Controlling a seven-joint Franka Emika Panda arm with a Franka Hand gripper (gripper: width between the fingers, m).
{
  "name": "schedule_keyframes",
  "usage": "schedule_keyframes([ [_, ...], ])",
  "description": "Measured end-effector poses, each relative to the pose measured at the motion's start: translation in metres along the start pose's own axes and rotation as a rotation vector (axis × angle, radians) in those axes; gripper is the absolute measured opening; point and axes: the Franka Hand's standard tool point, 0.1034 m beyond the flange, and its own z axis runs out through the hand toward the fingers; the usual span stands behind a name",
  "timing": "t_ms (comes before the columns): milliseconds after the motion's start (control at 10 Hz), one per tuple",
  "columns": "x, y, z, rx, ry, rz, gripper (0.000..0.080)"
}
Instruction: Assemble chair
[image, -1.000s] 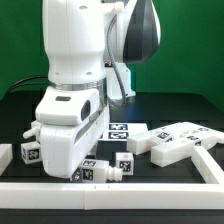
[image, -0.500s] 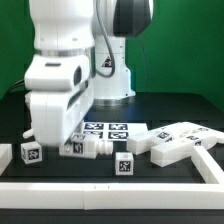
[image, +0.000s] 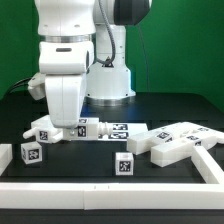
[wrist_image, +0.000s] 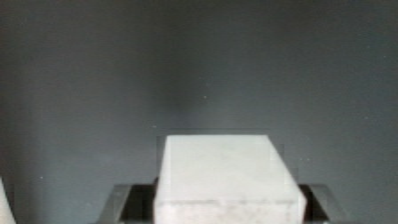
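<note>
Between the fingers (wrist_image: 317, 203) of your gripper (image: 67, 124) sits one white leg (image: 92, 128) of the chair. The jaws are closed on it about halfway, and they grip it near one end. In the wrist view you see the leg as a plain, matte white bar with square edges, coming out from between the two dark fingers over the table (wrist_image: 89, 90).

In the exterior view the leg lies level and points toward the exterior view's right. Its free end reaches in front of the marker board (image: 122, 128); I cannot tell if it touches it. Two square black-and-white tags show on the side of the leg.

The table is black and smooth. On it you have two small white blocks: one with two tags near the exterior view's left, one (image: 125, 165) with one tag in front of the marker board. At the exterior view's right lies a group of flat white panels (image: 178, 142), chunky and angular, touching each other; their number I cannot tell. One white rail (image: 110, 190) runs along the front edge.
</note>
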Motion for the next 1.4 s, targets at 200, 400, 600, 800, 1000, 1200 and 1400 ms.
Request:
schedule_keyframes([
  [200, -0.014, -0.013, 0.005, 0.034, 0.018, -0.194, 0.0284],
  [400, -0.025, -0.024, -0.001, 0.063, 0.026, -0.404, 0.0284],
  [600, -0.036, -0.043, -0.001, 0.075, 0.048, -0.481, 0.0284],
  [800, -0.037, -0.043, 0.001, 0.081, 0.043, -0.489, 0.0284],
  [1000, -0.045, -0.052, 0.004, 0.096, 0.065, -0.595, 0.0284],
  [1200, -0.049, -0.065, 0.01, 0.097, 0.095, -0.774, 0.0284],
  [1400, -0.052, -0.072, 0.016, 0.109, 0.111, -0.791, 0.0284],
])
